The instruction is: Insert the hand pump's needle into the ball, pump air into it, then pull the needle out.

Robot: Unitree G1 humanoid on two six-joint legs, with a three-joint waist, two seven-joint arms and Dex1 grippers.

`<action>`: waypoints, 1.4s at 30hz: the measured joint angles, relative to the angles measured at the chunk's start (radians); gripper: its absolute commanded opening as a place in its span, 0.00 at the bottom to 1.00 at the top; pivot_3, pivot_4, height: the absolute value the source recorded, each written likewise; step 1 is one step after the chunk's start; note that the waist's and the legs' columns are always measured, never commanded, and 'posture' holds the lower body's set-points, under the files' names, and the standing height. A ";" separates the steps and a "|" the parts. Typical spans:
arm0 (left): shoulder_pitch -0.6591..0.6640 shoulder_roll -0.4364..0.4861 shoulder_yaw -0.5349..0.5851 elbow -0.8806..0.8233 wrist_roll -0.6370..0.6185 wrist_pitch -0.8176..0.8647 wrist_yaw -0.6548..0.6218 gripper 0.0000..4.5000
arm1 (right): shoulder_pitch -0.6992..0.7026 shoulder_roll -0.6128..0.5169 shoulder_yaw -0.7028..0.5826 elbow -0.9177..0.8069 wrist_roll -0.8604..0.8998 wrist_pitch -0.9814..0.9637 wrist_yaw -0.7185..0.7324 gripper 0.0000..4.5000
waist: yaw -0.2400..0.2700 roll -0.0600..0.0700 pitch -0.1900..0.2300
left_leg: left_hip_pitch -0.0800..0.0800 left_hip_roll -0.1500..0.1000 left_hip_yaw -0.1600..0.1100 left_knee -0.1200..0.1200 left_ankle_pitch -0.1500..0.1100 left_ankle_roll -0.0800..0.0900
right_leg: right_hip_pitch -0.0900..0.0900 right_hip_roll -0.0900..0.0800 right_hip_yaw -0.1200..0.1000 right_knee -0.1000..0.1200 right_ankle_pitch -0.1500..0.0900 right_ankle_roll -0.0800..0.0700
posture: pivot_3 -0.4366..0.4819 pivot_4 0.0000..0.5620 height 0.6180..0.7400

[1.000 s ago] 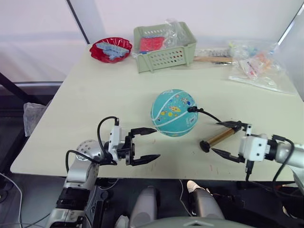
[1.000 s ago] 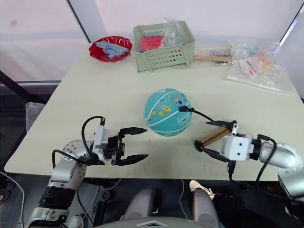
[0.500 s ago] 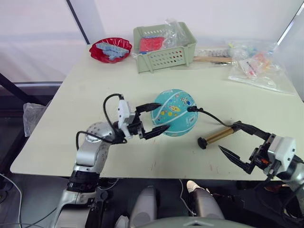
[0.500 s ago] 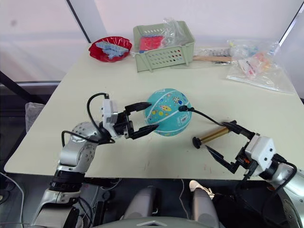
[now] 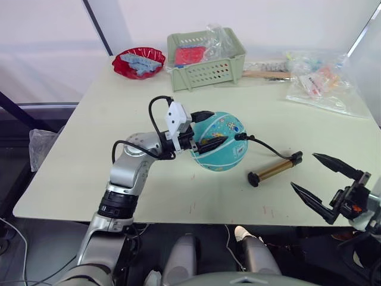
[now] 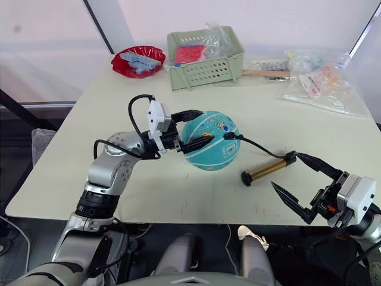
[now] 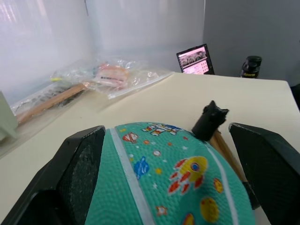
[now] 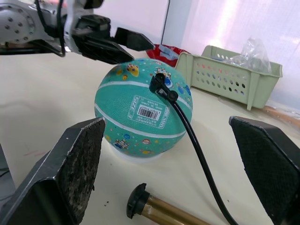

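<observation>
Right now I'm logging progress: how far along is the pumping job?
Done: the needle fitting sits plugged into the ball. In hand: the left gripper straddles the ball, fingers open around it. Left: the pump lies on the table, apart from the open right gripper; pumping and pulling the needle out remain.

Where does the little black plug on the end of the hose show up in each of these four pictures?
Left eye view: the plug sits on the ball's right side.
Right eye view: same spot on the ball.
Left wrist view: it pokes up behind the ball's top.
Right wrist view: near the ball's top, above the white label.
Shared landmark: the ball.
</observation>
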 measured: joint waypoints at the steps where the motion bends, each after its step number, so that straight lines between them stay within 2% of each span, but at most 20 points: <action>1: -0.003 -0.003 -0.007 0.009 0.006 0.000 0.003 1.00 | 0.000 0.000 0.000 -0.001 0.000 0.001 0.000 0.99 | 0.000 0.000 0.000 | 0.000 0.000 0.000 0.000 0.000 0.000 | 0.000 0.000 0.000 0.000 0.000 0.000 | 0.48 0.27 0.97; 9: -0.029 -0.017 -0.037 0.065 0.071 -0.045 0.010 1.00 | -0.055 -0.009 0.021 -0.029 -0.009 0.095 -0.055 0.99 | 0.001 0.000 0.000 | 0.000 -0.001 0.000 0.001 0.000 -0.001 | 0.001 0.000 0.001 0.000 -0.001 -0.001 | 0.48 0.27 0.97; 15: -0.028 -0.026 -0.046 0.109 0.089 -0.102 -0.003 1.00 | -0.262 -0.078 0.127 -0.042 -0.057 0.302 -0.177 0.99 | 0.000 0.000 -0.001 | 0.000 -0.001 -0.001 0.002 0.002 -0.003 | 0.002 0.000 0.002 0.000 -0.001 -0.002 | 0.48 0.27 0.97; 24: -0.038 -0.043 -0.045 0.154 0.110 -0.139 -0.015 1.00 | -0.576 -0.149 0.300 0.042 -0.162 0.526 -0.216 0.99 | 0.001 0.000 -0.001 | 0.000 -0.001 -0.003 0.003 0.002 -0.003 | 0.003 0.001 0.002 0.000 0.000 -0.001 | 0.48 0.27 0.97; 28: -0.045 -0.053 -0.048 0.182 0.120 -0.165 -0.018 1.00 | -0.748 -0.164 0.402 0.096 -0.218 0.585 -0.187 0.99 | 0.004 0.000 -0.001 | 0.000 -0.001 -0.005 0.004 0.002 -0.003 | 0.004 0.002 0.001 0.001 0.000 -0.001 | 0.48 0.27 0.97; 34: -0.060 -0.066 -0.049 0.208 0.134 -0.181 -0.019 1.00 | -0.892 -0.202 0.520 0.161 -0.284 0.672 -0.103 0.99 | 0.004 0.000 -0.002 | 0.000 -0.002 -0.007 0.006 0.002 -0.003 | 0.005 0.002 0.001 0.001 0.000 -0.002 | 0.48 0.27 0.97; 42: -0.071 -0.076 -0.048 0.226 0.150 -0.193 -0.023 1.00 | -1.042 -0.203 0.607 0.223 -0.352 0.716 -0.017 0.99 | 0.005 0.000 -0.002 | 0.000 -0.002 -0.008 0.009 0.002 -0.003 | 0.007 0.002 -0.001 0.001 0.000 -0.002 | 0.48 0.27 0.97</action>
